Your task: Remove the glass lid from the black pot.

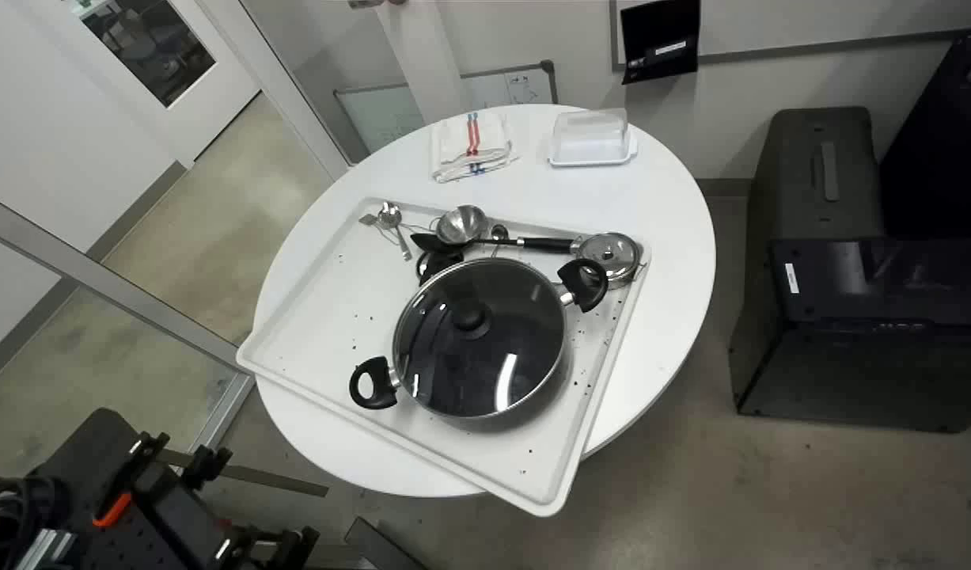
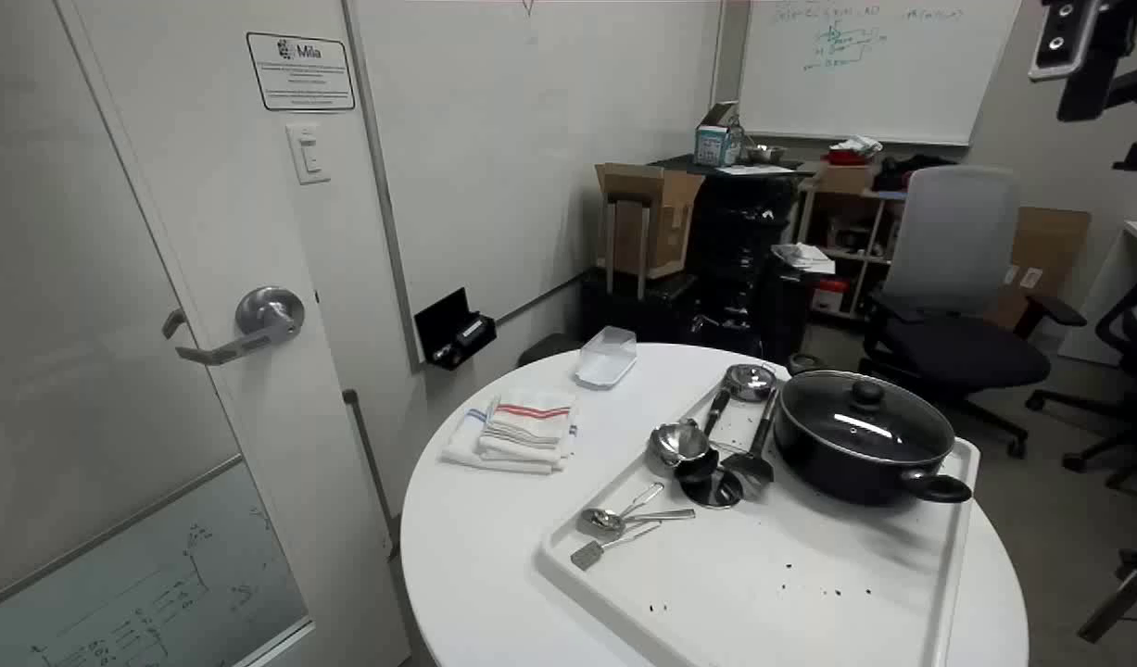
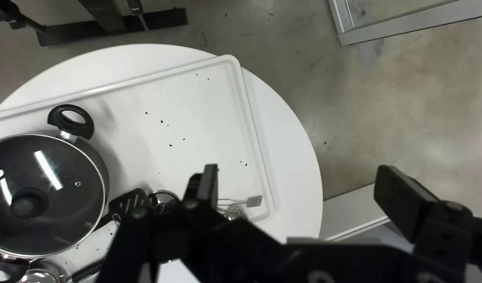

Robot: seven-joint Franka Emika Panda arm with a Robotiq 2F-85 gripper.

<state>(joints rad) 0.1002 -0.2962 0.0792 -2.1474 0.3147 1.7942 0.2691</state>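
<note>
The glass lid lies flat on the black pot, its metal rim along the pot's rim and its dark knob in the centre. In an exterior view the lid also sits on the pot, whose dark side wall and loop handle show. In the wrist view the lid and the pot are at the left, partly cut off by the frame edge. My gripper is open and empty, its fingers wide apart, high above the table's edge and well to the side of the pot.
The pot stands on a white tray on a round white table. Beside it lie a black spatula, a metal bowl, a small lidded pan and small utensils. Folded towels and a clear-lidded dish stand behind.
</note>
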